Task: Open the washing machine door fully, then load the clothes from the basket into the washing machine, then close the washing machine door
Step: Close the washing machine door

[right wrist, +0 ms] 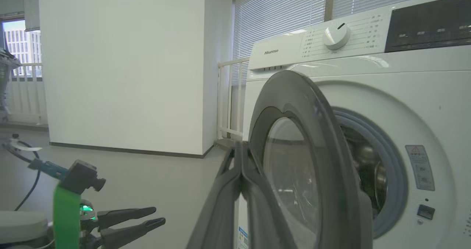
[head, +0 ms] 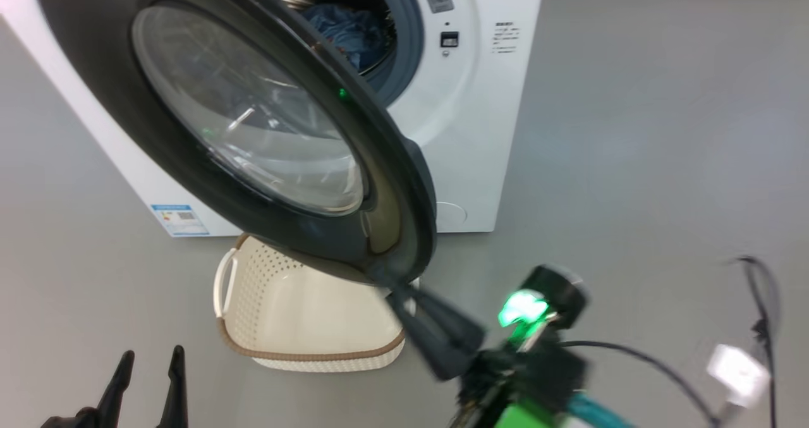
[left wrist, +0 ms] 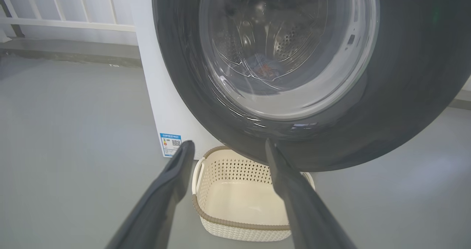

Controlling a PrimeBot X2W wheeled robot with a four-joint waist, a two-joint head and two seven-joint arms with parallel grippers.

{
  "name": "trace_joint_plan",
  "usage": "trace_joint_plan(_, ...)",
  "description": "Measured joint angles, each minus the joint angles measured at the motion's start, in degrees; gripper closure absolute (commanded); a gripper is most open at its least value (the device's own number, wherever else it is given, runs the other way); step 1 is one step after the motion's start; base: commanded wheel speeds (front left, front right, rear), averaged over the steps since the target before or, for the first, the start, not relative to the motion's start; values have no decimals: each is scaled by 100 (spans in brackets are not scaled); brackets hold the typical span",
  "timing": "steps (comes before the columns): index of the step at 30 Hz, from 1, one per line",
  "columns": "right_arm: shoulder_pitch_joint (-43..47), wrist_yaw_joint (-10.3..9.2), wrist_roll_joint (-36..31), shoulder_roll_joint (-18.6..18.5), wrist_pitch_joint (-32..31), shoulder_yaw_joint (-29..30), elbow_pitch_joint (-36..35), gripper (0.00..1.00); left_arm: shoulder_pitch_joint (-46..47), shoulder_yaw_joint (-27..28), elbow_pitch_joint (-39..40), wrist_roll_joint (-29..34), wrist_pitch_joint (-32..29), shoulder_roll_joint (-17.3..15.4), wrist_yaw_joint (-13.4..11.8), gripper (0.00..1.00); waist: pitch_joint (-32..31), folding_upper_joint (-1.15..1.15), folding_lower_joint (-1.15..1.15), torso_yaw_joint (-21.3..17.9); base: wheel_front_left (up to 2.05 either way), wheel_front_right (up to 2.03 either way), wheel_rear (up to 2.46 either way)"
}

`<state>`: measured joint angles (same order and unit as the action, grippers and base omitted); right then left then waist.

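Shut right claw (head: 398, 296) at the washing machine door's (head: 246, 112) lower rim.
Its blurred tips seem to touch the half-open door; the left claw (head: 150, 360) hangs open, well apart. The clothes (head: 351, 33) lie inside the washing machine (head: 486, 131); the basket (head: 303, 354) sits on the floor (head: 632, 131) below the door.

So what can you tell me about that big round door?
The washing machine door is round, with a wide glossy dark rim around a clear bulging glass bowl. It stands part open, hinged on the washing machine's left and swung out over the basket. The shut right gripper's tips meet its free edge.
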<state>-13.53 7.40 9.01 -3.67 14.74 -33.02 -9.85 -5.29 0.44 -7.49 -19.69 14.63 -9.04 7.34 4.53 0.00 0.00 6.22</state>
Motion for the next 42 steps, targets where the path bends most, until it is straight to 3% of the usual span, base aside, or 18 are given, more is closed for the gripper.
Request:
trace_joint_plan(6,-383,0,88,-75,-59,-733,1274,100,95,-30,-10,-56,0,12,0,0,94,0,0,241,0,0,0)
trace_joint_plan(13,-697,0,178,-78,-86,-797,2096,100,297,-121,37,-203,0,11,0,0,366,0,0,478,0,0,0)
trace_joint_plan(19,-830,0,-8,-53,-64,-253,2423,100,511,-214,87,-355,0,-3,0,0,718,0,0,625,0,0,0)
trace_joint_plan(42,-2132,7,-122,-33,-1,1618,2225,100,1430,-682,218,-934,0,-314,0,0,2137,0,0,734,0,0,0)
